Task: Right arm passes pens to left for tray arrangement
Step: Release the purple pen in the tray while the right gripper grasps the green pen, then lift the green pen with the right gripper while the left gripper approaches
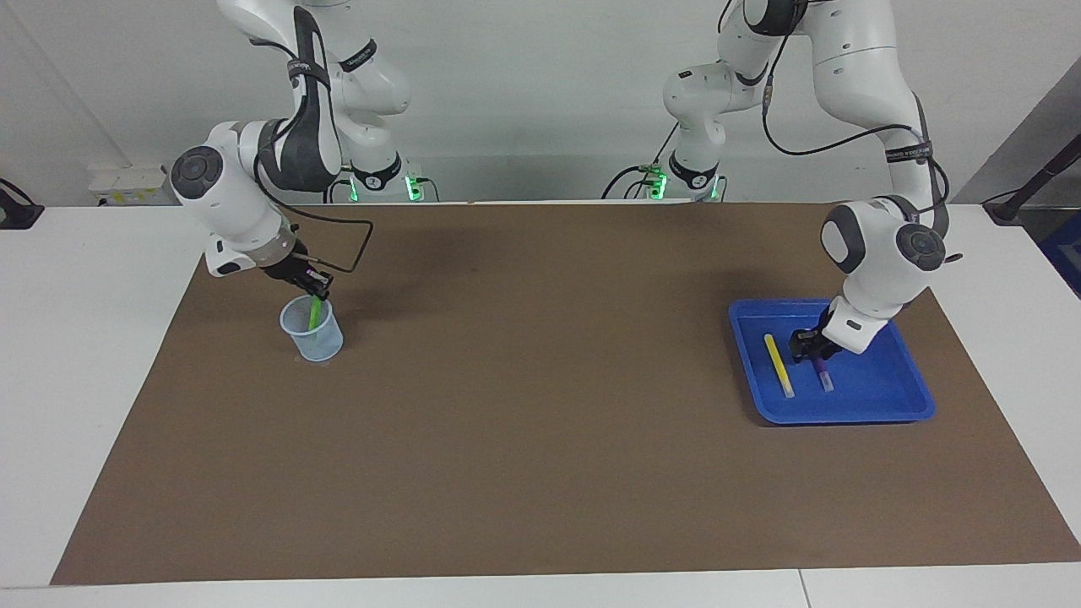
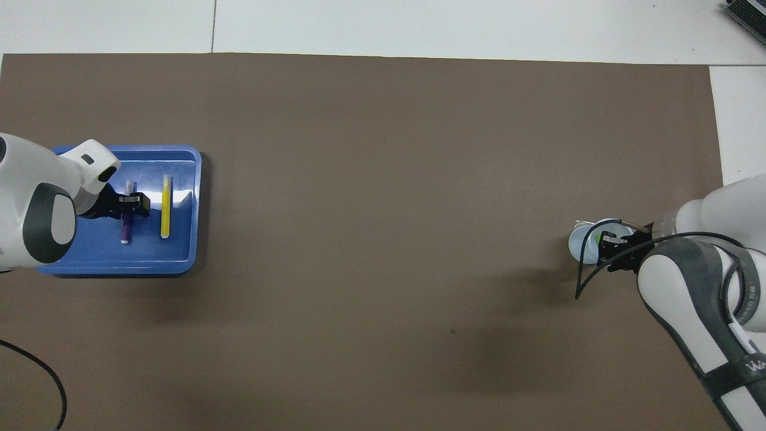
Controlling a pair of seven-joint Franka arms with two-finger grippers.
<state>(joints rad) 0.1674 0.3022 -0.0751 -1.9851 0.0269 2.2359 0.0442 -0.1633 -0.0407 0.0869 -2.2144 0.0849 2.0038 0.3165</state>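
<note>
Your right gripper [image 1: 314, 287] is over the small clear cup [image 1: 312, 331] at the right arm's end of the table, its fingers closed on the upper part of the green pen [image 1: 315, 312], which stands tilted in that cup. If you lift at an angle the pen may drag on the rim and tip the light cup, and a grip so near the pen's tip could let it swing or slip on the way to the handover. Your left gripper [image 1: 809, 344] sits low in the blue tray [image 1: 916, 404] at the left arm's end, right at the purple pen [image 1: 822, 371]; I cannot tell whether its fingers are parted or gripping. If they have not let go, pulling away could drag that pen out of line or knock the yellow pen [image 1: 778, 365] lying just beside it. Count: three pens, two in the tray and one in the cup; one tray; one cup; two arms.
</note>
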